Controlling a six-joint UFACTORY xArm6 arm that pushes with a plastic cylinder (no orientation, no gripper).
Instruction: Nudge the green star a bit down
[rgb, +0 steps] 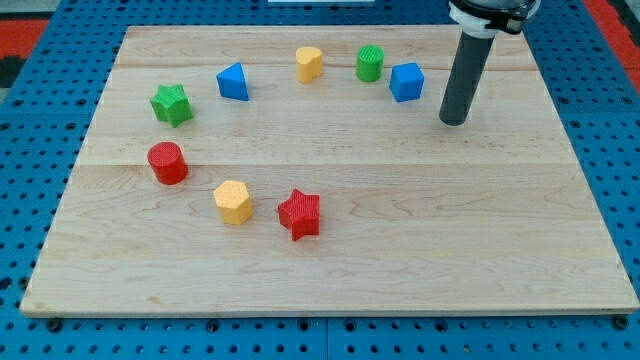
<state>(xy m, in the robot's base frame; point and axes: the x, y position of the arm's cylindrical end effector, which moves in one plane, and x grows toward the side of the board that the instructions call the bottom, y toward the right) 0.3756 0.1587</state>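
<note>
- The green star-shaped plastic block (172, 104) sits at the view's left of the pale wooden board (400, 250), near the board's left edge and in its upper part.
- Just below the green star, almost straight in line with it, stands the red cylinder block (167, 162); the two are near but apart. In my judgement this limits the push: a small nudge only, or the star meets the cylinder.
- To the view's right of the star is the blue triangular block (233, 82), clear of it and not in the star's downward path.
- Further along the top stand the yellow rounded block (309, 63), the green cylinder block (370, 63) and the blue cube-like block (406, 82).
- Lower on the board lie the yellow hexagonal block (233, 201) and the red star block (299, 213), both well apart from the green star.
- My tip (454, 121) rests on the board at the view's right, just beside the blue cube-like block and well apart from the green star. I have no fingers to open or close: only a bare rod, holding nothing.
- Judgement on method: I should reach the bare strip above the star without clipping the row of top blocks, probably by passing below them and rounding the star on its left side.
- Contact should fall on the middle of the star's upper edge, pushing straight toward the view's bottom; an off-centre touch on a point would likely spin it.
</note>
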